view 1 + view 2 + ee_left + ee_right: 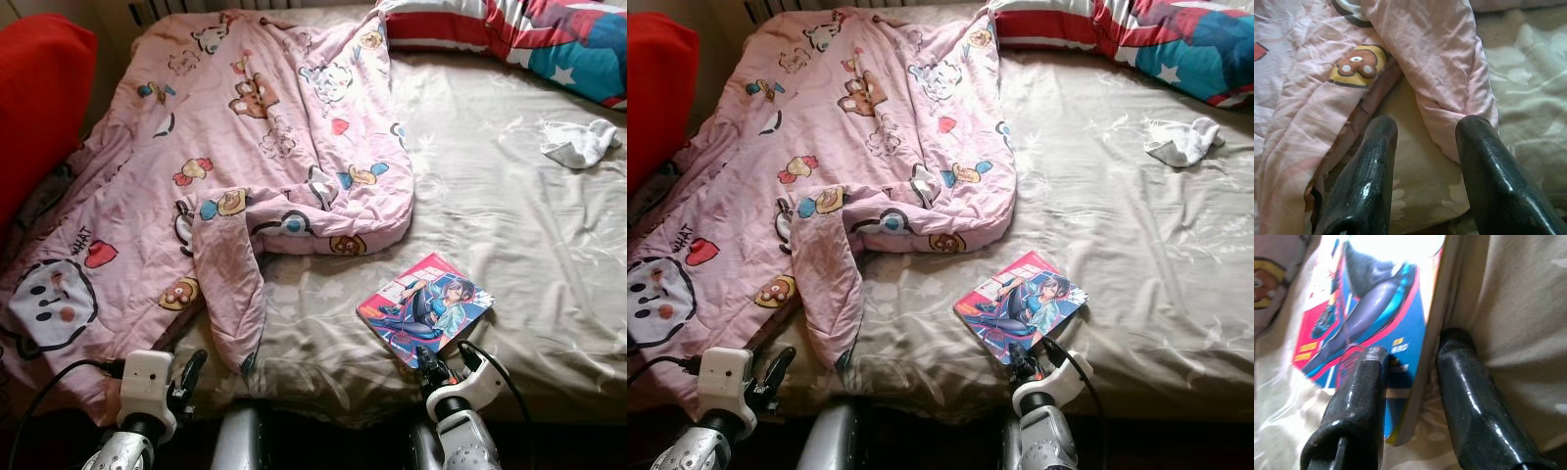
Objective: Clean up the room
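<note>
Right gripper [1410, 382] straddles the comic book [426, 305] — pink blanket [235, 147] beside it.

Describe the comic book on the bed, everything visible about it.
The comic book is a thin, glossy paperback, its pink, blue and red cover showing a drawn figure. It lies closed and flat, turned askew, on the beige sheet near the bed's front edge. The right gripper straddles its near corner, one finger over the cover, one beside the edge.
</note>
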You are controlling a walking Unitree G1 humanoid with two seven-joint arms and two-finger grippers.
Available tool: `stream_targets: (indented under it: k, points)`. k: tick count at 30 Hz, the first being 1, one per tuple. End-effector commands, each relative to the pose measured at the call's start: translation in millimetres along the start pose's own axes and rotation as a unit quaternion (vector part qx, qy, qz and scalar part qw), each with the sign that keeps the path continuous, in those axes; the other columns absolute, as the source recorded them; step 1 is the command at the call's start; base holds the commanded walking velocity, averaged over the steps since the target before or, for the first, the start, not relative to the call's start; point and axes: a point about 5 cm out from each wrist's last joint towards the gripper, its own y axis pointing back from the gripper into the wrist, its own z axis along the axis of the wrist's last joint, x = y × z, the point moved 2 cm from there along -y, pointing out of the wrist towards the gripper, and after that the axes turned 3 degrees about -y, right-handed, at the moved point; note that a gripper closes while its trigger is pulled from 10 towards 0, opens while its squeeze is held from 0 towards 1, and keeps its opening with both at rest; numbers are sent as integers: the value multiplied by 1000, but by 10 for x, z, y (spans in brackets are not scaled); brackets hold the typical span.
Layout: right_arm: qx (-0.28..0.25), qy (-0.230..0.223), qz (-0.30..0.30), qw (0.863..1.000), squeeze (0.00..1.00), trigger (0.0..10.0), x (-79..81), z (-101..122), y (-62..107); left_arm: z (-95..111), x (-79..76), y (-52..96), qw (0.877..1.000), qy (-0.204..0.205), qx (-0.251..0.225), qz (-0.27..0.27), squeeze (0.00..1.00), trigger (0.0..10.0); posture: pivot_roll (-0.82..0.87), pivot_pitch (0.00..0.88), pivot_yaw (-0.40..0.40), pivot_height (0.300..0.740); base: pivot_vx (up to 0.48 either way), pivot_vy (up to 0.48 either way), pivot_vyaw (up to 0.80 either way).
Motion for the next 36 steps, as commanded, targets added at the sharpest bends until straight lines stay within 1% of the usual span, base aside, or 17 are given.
stream_targets:
  k: [1, 2, 5, 12, 14, 15, 22, 27, 30, 31, 32, 33, 34, 36]
  points:
    - [56, -23, 22, 998, 0, 10000, 88, -300, 27, -64, 17, 74, 1000, -12, 21, -1, 0, 10000, 132, 376, 99, 579, 0, 0, 0]
    - [62, -26, 35, 997, 0, 10000, 137, -316, 12, -67, 12, 89, 1000, -12, 23, -2, 0, 10000, 136, 383, 99, 579, 0, 0, 0]
    - [67, -30, 47, 996, 0, 10000, 201, -332, -12, -72, 1, 113, 1000, -13, 26, -3, 0, 10000, 140, 388, 100, 579, 0, 0, 0]
    - [69, -37, 57, 995, 0, 10000, 266, -336, -43, -75, -14, 147, 999, -14, 30, -4, 0, 10000, 147, 397, 99, 579, 0, 0, 0]
    - [67, -40, 61, 995, 0, 471, 288, -325, -55, -81, -12, 153, 999, -15, 32, -4, 0, 10000, 146, 398, 98, 579, 0, 0, 0]
    - [66, -38, 61, 995, 0, 0, 288, -321, -56, -84, -13, 154, 999, -15, 33, -4, 0, 10000, 144, 397, 98, 579, 0, 0, 0]
    - [53, -31, 45, 997, 0, 0, 190, -263, -28, -95, -17, 126, 999, -15, 33, -4, 0, 10000, 136, 383, 95, 579, 0, 0, 0]
    - [35, -21, 22, 999, 0, 0, 114, -199, -15, -100, -18, 96, 999, -16, 32, -4, 0, 10000, 131, 373, 95, 579, 0, 0, 0]
    - [17, 4, 0, 1000, 0, 0, 61, -134, -9, -100, -17, 71, 999, -16, 31, -3, 0, 10000, 127, 364, 91, 579, 0, 0, 0]
    - [17, 4, 0, 1000, 0, 0, 61, -134, -9, -100, -17, 71, 999, -16, 31, -3, 0, 10000, 127, 364, 91, 579, 0, 0, 0]
    - [2, 26, -13, 1000, 0, 0, 37, -83, -6, -99, -15, 53, 999, -16, 30, -2, 0, 10000, 125, 357, 88, 579, 0, 0, 0]
    - [2, 26, -13, 1000, 0, 0, 37, -83, -6, -99, -15, 53, 999, -16, 30, -2, 0, 10000, 125, 357, 88, 579, 0, 0, 0]
    - [-13, 38, -19, 999, 0, 0, 27, -35, -4, -96, -11, 39, 999, -16, 29, -1, 0, 10000, 122, 352, 87, 579, 0, 0, 0]
    - [-25, 53, -20, 998, 0, 0, 28, 2, 0, -96, -9, 23, 999, -16, 28, 0, 0, 10000, 116, 347, 84, 579, 0, 0, 0]
